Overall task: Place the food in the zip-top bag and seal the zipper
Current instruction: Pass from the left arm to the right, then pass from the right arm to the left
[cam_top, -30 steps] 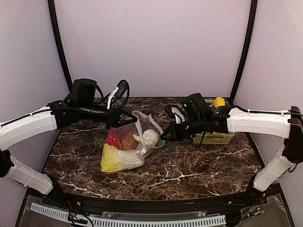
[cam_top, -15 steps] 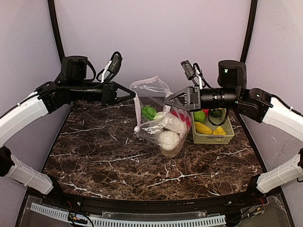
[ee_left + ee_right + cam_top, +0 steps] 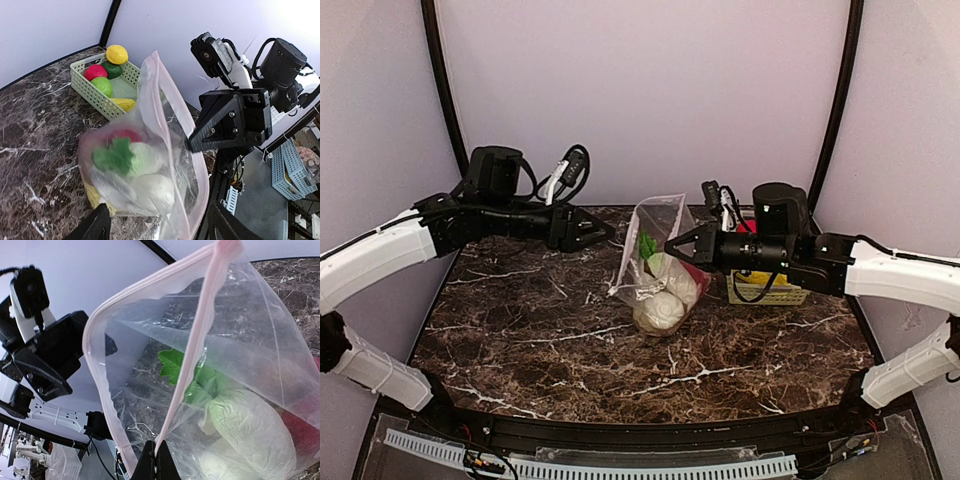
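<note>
The zip-top bag [image 3: 658, 218] stands upright at mid-table, and its bottom seems to rest on the marble. Inside it lies the food: a white radish with a green top [image 3: 137, 157], a red piece [image 3: 125, 135], a pale lumpy piece [image 3: 150, 192] and yellow cabbage [image 3: 92, 196]. My right gripper [image 3: 160, 459] is shut on the pink zipper [image 3: 197, 340] and holds the bag up by it [image 3: 672, 245]. The two pink strips stand apart, so the mouth gapes. My left gripper [image 3: 608, 236] is open just left of the bag. In its wrist view its gripper [image 3: 157, 222] frames the bag's edge without gripping.
A light green mesh basket [image 3: 772, 293] stands at the back right behind the right arm. It holds a yellow fruit [image 3: 116, 53], a red one [image 3: 95, 71] and a green one [image 3: 103, 85]. Purple walls close in the table.
The bag, held high between both grippers half a second ago, has come down toward the table. My left gripper has opened and let go of the bag's edge; the right still grips it.
</note>
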Tool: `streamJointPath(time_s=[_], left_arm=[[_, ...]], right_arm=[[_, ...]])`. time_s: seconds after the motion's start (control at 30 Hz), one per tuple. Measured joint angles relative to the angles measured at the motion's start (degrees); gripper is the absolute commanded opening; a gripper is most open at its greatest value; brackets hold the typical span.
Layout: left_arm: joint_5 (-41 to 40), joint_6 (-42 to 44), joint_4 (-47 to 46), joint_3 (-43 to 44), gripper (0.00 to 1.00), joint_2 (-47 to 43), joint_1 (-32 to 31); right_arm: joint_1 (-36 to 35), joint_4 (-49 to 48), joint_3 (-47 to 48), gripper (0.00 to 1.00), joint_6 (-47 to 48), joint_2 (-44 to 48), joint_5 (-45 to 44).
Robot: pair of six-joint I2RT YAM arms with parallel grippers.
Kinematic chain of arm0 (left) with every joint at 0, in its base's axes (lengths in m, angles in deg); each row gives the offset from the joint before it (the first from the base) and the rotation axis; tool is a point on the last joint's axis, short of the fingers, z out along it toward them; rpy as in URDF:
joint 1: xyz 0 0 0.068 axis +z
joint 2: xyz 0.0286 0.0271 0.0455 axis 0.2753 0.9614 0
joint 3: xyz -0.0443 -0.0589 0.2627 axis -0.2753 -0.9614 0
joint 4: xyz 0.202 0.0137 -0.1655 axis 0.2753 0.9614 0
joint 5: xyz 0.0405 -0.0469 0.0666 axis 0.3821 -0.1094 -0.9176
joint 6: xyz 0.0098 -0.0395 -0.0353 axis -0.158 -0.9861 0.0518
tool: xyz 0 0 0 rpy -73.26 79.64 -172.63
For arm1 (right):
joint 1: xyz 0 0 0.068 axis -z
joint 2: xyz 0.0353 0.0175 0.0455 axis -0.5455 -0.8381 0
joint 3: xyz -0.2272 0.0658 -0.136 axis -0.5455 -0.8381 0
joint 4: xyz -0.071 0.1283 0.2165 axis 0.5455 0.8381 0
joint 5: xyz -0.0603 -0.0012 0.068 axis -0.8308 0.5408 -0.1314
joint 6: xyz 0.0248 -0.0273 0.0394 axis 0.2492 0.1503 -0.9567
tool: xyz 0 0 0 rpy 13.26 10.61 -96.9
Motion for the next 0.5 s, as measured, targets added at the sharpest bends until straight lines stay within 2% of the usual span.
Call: streamJointPath(time_s=[0.27, 0.37, 0.5], left_arm=[[-8.85, 4.09, -7.10, -17.57, 0.80, -22.60, -2.73], [-10.14, 4.13, -10.93, -23.43, 0.81, -25.53, -4.57], [-11.67, 3.10, -16.35, -28.68, 0.80, -23.23, -5.49]], right_arm=[[-0.15, -6.64, -0.15, 0.00, -3.34, 0.24, -7.23], [-0.20, -7.23, 0.02, 0.00, -3.54, 0.24, -8.66], [-0.20, -7.61, 0.48, 0.00, -3.98, 0.22, -9.22]])
